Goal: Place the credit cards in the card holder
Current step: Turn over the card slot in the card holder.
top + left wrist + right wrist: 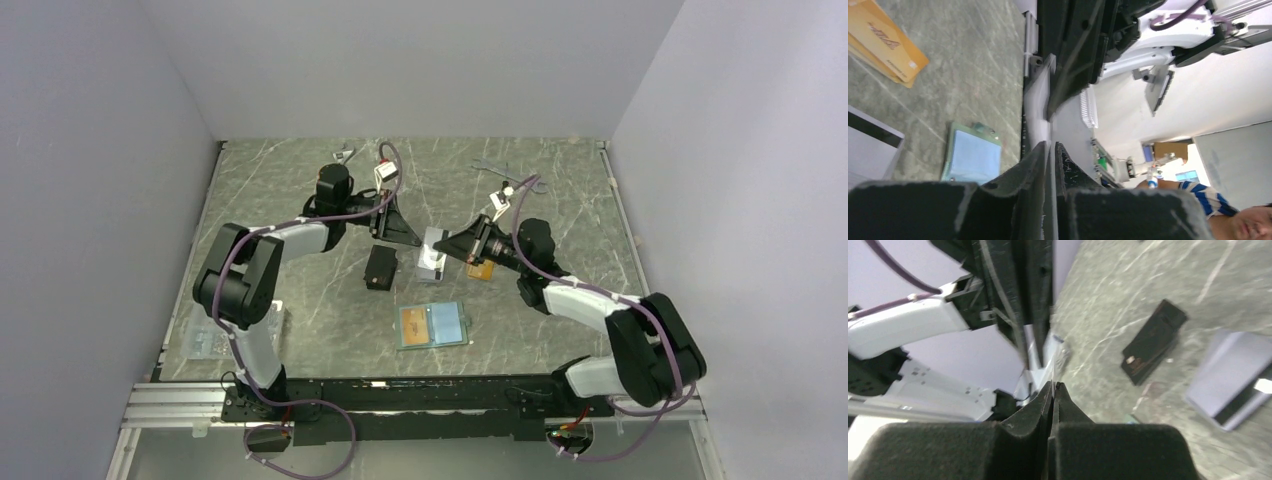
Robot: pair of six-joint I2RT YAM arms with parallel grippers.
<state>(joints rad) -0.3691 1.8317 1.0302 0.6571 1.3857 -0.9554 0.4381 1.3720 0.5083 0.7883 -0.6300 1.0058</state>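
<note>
The card holder (452,322) lies open flat on the table nearest the arm bases, with one orange card (413,323) on its left half.

Beyond the holder and to its left lies a small pile of black cards (380,268). Just right of that pile, and above the table beyond the holder, the left gripper (1052,147) points toward the other arm. Its fingers stand a narrow slit apart. A silver-grey card (1037,115), seen edge-on, runs into that slit, but I cannot tell whether they press on it.

Straight beyond the holder, the rest of the silver-grey cards (432,266) lie on the table.

The right gripper (1053,386) comes in from beyond the holder and to its right. Its fingers are closed tight on the other end of the same lifted card.

Further right, beyond the holder's right edge, lie the orange-gold cards (480,268).

The step in hand looks like a transfer or re-grip of one silver card between the two arms. Next, one gripper should take a sure hold and the other let go. The card should then be turned flat and brought back to the holder's pale blue half.
</note>
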